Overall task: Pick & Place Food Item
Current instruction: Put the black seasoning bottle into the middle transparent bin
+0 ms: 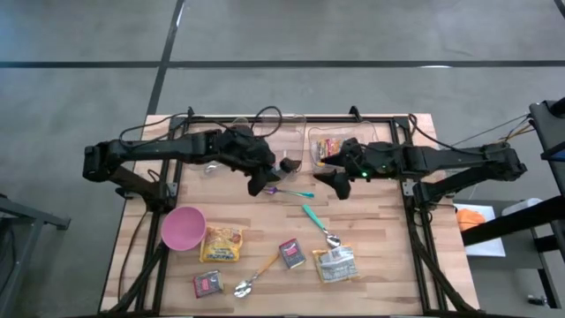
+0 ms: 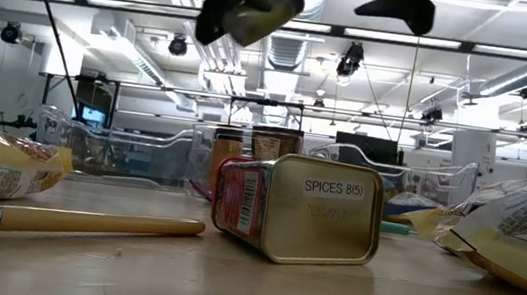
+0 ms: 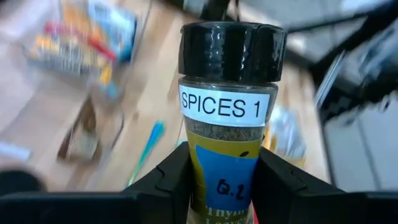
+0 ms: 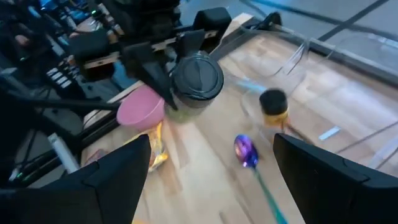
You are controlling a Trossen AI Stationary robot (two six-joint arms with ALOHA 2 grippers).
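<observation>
Left wrist view shows me my left gripper (image 3: pixel 225 177) pinching the spice jar (image 3: pixel 229 112), lifted above the table (image 1: pixel 388 230); my right gripper (image 1: pixel 334 181) hangs spread beside the jar.

The floor (image 1: pixel 353 31) is gray with dark lines across it. The wooden desk (image 1: pixel 388 230) stands on it. Long bright lights (image 2: pixel 517 53) hang in rows from the ceiling (image 2: pixel 481 13). Pipes run up there too.

Bright overhead lighting; wrist views seemingly motion-blurred.
</observation>
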